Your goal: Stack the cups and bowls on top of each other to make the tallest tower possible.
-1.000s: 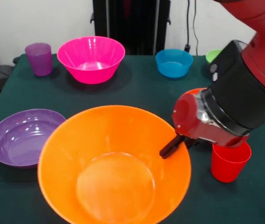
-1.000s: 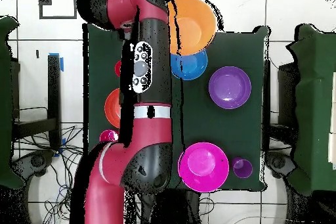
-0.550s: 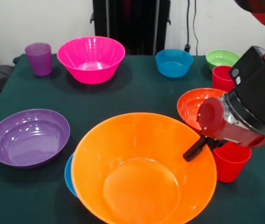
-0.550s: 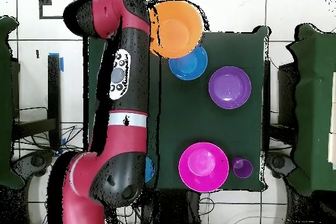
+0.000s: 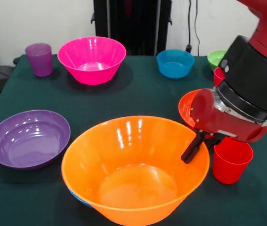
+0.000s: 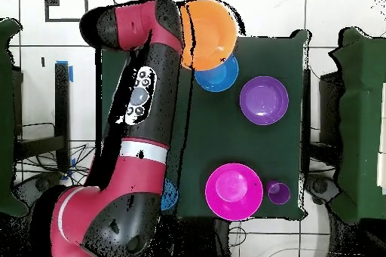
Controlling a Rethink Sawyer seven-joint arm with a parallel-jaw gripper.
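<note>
dark green table (image 5: pixel 138 94) is open mid-way; gripper (image 5: pixel 193 147) pinches the orange bowl (image 5: pixel 133 167) rim at its right edge, over a blue bowl (image 6: pixel 219 75). red cup (image 5: pixel 231 160) just beside.

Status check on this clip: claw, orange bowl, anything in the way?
Claw shut on orange bowl rim, bowl held over blue bowl. Red cup beside the claw; nothing blocking.

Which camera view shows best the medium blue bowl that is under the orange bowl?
The overhead view: most of the blue bowl shows beside the orange bowl. In the front view only a blue sliver peeks from under the orange bowl.
</note>
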